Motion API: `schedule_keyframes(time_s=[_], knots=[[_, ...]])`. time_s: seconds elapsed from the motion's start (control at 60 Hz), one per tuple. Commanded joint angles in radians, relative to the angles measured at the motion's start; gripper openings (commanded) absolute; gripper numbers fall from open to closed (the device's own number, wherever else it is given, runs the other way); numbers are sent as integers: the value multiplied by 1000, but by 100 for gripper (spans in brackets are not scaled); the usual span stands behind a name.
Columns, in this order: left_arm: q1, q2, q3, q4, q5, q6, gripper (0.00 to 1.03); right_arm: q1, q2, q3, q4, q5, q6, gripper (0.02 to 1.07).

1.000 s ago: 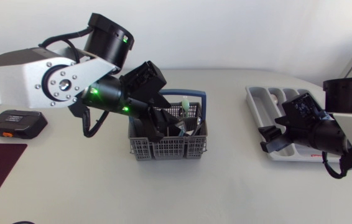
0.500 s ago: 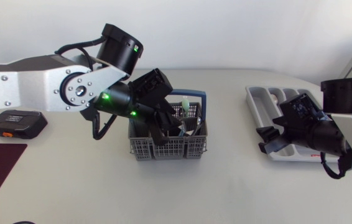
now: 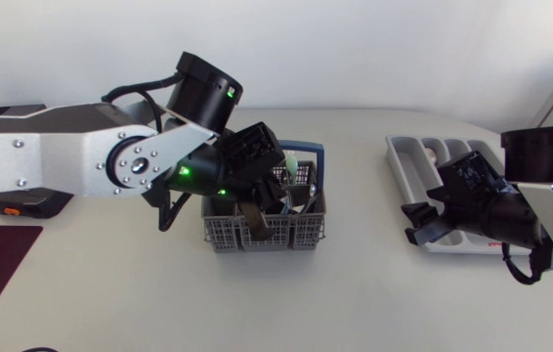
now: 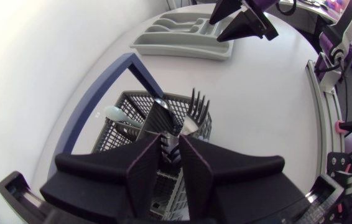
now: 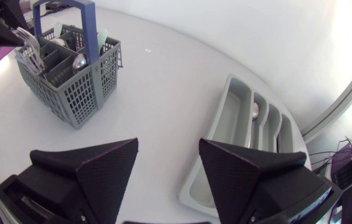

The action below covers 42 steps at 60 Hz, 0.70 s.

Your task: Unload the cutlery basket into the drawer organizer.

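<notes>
Since the left gripper (image 4: 170,138) has dropped toward the cutlery basket (image 3: 269,235) at mid-table over the last second, fingers narrowly parted above the forks (image 4: 194,104), a pickup looks imminent. Right gripper (image 3: 419,223) hangs wide open beside the drawer organizer (image 3: 405,154) at the table's right edge.

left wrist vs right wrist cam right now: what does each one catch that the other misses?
Left wrist only: a top-down look into the basket from the left claw just above it; the right claw seen from outside. Right wrist only: the right claw's open fingers close up, nothing between them; a spoon-like piece lying in the organizer. Both: the blue-handled basket holding forks, and the grey organizer.
</notes>
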Motion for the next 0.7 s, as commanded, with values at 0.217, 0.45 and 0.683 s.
schedule_keyframes(time_s=[0.217, 0.45, 0.683], knots=[[-24, 18, -32, 15, -49, 27, 4, 16, -25, -33, 7, 9, -8, 74], [-55, 1, 3, 0, -101, 39, 4, 19, -28, -42, 4, 11, -8, 76], [-101, -47, 61, -62, -188, 71, 4, 28, -33, -45, 6, 12, -11, 77]])
